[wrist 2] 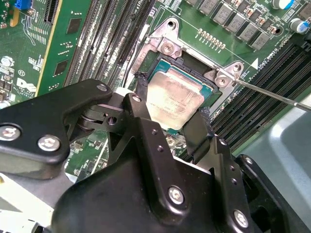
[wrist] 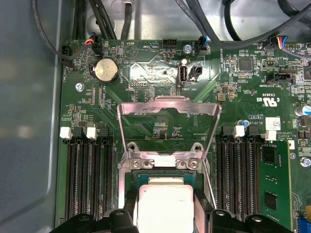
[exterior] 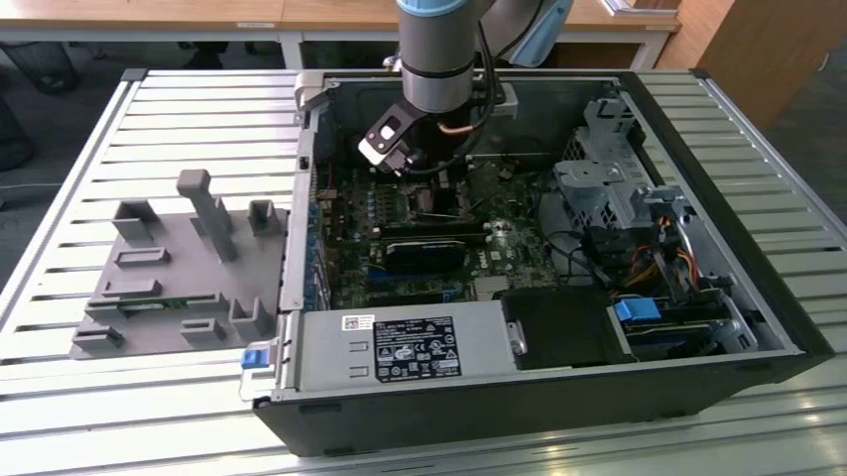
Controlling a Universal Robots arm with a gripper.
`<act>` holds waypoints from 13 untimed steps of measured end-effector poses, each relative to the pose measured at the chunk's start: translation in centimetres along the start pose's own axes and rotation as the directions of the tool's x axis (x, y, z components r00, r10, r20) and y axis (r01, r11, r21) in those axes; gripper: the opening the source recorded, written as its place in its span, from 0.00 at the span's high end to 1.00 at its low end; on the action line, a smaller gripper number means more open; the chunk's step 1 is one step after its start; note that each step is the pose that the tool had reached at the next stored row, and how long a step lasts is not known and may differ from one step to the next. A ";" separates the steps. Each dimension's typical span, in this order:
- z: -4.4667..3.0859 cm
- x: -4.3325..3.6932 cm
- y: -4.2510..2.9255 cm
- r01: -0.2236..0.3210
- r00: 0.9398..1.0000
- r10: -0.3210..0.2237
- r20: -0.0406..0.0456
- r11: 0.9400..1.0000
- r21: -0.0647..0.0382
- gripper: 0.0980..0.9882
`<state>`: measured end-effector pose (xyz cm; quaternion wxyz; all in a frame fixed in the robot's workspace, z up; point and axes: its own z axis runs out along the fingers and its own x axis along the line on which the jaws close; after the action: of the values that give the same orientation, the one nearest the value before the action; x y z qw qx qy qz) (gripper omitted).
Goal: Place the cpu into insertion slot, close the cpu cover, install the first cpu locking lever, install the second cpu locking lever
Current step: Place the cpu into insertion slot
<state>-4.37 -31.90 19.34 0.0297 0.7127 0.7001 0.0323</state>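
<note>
In both wrist views the cpu [wrist 2: 172,99] [wrist: 165,204], a flat square chip with a silvery top, sits between my gripper's [wrist 2: 171,110] [wrist: 165,216] two black fingers [wrist 2: 140,94], which press on its opposite edges. The chip lies level in or just over the insertion slot [wrist 2: 167,68] [wrist: 160,164], a dark socket with a silvery rim. The cpu cover [wrist: 167,109] stands swung up and open behind the slot. A thin metal locking lever [wrist 2: 272,94] sticks out beside the socket. In the exterior view the gripper [exterior: 426,193] is low inside the computer case.
Long black memory slots [wrist: 90,179] [wrist: 238,174] flank the socket on both sides. A green card [wrist: 274,189] stands close by. Cables [wrist: 146,14] hang over the board's far edge. The case walls [exterior: 298,178] enclose the arm, and a grey fixture [exterior: 173,268] sits outside on the exterior view's left.
</note>
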 end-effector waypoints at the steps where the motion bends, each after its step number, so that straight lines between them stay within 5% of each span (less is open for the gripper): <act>1: 0.00 0.00 0.00 0.000 1.000 0.000 0.000 1.000 0.000 0.50; 13: 0.05 0.21 0.01 0.000 1.000 0.000 0.000 1.000 0.000 0.42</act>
<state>-4.35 -31.69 19.29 0.0297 0.7127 0.7001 0.0324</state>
